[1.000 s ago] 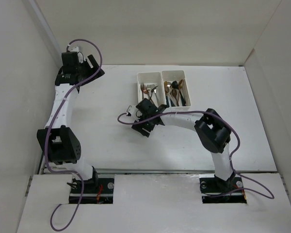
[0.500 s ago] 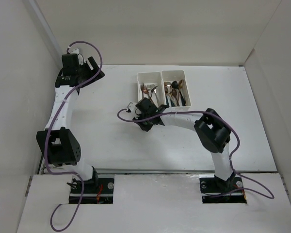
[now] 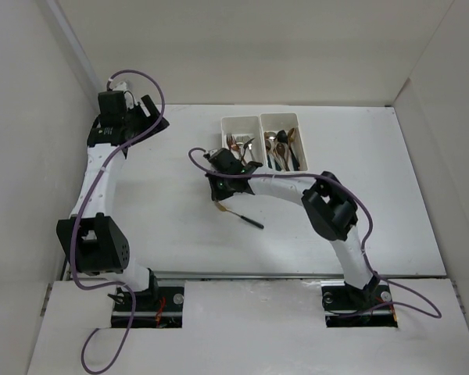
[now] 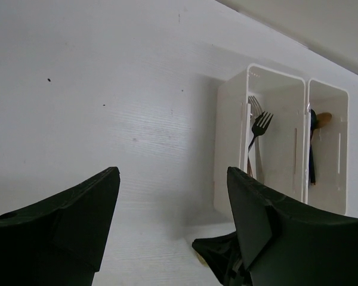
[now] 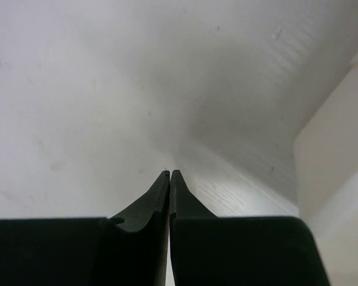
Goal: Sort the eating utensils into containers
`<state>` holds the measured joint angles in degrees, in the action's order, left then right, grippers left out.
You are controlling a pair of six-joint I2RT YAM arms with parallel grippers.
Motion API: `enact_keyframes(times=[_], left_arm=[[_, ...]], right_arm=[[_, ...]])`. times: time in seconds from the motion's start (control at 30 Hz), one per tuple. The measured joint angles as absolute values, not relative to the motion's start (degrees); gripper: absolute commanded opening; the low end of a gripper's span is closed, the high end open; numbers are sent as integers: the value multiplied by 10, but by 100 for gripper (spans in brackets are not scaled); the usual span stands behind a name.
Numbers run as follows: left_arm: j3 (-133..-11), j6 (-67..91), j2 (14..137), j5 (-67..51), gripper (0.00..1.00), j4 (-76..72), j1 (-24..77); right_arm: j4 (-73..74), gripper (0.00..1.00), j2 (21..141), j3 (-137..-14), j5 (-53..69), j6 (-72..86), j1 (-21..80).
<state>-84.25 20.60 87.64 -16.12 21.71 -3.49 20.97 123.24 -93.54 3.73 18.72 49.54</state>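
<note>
Top external view: the right gripper (image 3: pixel 216 187) hangs over the table (image 3: pixel 164 211) near its middle, jaws pressed together with nothing between them. The right wrist view shows its two fingers (image 5: pixel 158 196) meeting at the tips above bare white surface. A lone utensil (image 3: pixel 242 216), black-handled with a gold end, lies flat on the table at the gripper's 6 o'clock. It is just beside the fingers but clear of them, its handle running off toward 4 o'clock. Two white bins (image 3: pixel 259 125) stand joined along their long sides at the gripper's 1 o'clock, close by. Forks (image 3: pixel 236 143) fill the left one and spoons (image 3: pixel 281 144) the right, in gold, copper, silver and black. The left gripper (image 3: pixel 155 112) sits at the table's 10 o'clock corner, well apart from the bins, its jaws spread wide and holding nothing. Its wrist view looks out between the fingers (image 4: pixel 77 220) toward the bins, where a dark fork (image 4: pixel 261 125) leans against a wall of the nearer bin.
</note>
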Motion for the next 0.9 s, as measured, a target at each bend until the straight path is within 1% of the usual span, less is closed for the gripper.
enact_keyframes(times=[0.07, 0.1, 0.13, 0.2, 0.23, 0.3, 0.37, 0.47, 0.73, 0.9], left_arm=[[-834, 206, 870, -161, 69, 217, -35], [-830, 206, 868, -161, 69, 217, -35], [-828, 206, 866, -161, 69, 217, -35], [-824, 206, 864, -161, 69, 217, -35], [-822, 206, 864, -161, 69, 217, -35], [-822, 206, 863, -162, 69, 217, -35], [-822, 206, 862, -163, 69, 217, -35], [-820, 206, 857, -166, 69, 217, -35], [-820, 206, 847, -177, 69, 216, -35], [-820, 206, 846, -182, 69, 217, -35]], right_arm=[[206, 10, 1251, -958, 40, 221, 496], [207, 16, 1262, -971, 42, 232, 496], [209, 29, 1274, -984, 43, 246, 496], [209, 47, 1297, -1007, 46, 260, 497], [209, 63, 1301, -1010, 49, 268, 498], [209, 71, 1300, -1016, 54, 270, 499], [208, 76, 1293, -1009, 55, 263, 500], [216, 79, 1268, -981, 51, 233, 503], [268, 79, 1145, -873, 4, 110, 505], [270, 79, 1136, -839, -6, 84, 503]])
